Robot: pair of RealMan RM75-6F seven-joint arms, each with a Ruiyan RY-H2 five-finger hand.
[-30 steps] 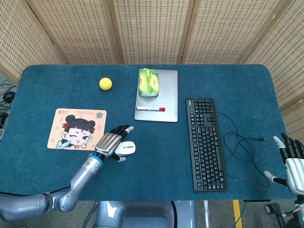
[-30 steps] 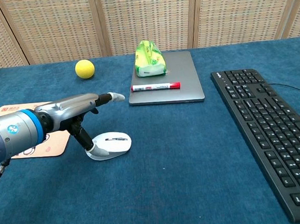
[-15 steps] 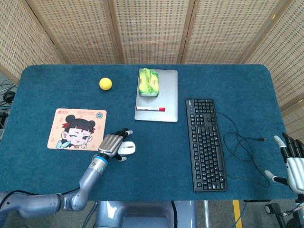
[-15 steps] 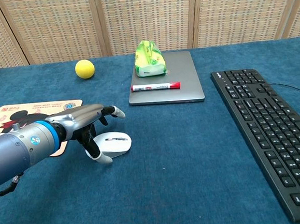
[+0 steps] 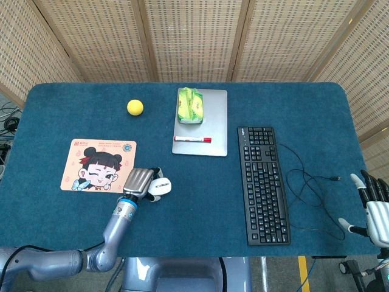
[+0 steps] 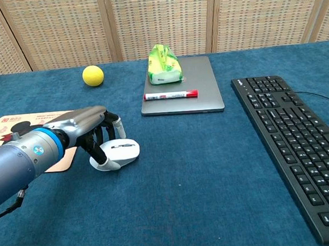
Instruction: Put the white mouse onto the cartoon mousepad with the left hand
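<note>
The white mouse (image 5: 161, 185) (image 6: 120, 152) lies on the blue table just right of the cartoon mousepad (image 5: 97, 164) (image 6: 22, 125), which shows a girl's face. My left hand (image 5: 139, 182) (image 6: 91, 129) is curled over the mouse's left side, fingers at its far edge and thumb low at its near edge, gripping it. In the chest view the mouse looks slightly raised and tilted. My right hand (image 5: 375, 204) hangs at the table's right edge with fingers spread, holding nothing.
A yellow ball (image 5: 135, 107) sits at the back left. A silver laptop (image 5: 209, 125) carries a green packet (image 5: 191, 104) and a red marker (image 5: 192, 139). A black keyboard (image 5: 262, 182) with a loose cable (image 5: 310, 188) lies right of centre.
My left hand's fingers have curled from spread above the mouse down around it. The mouse has shifted a little toward the mousepad. The right hand stays put.
</note>
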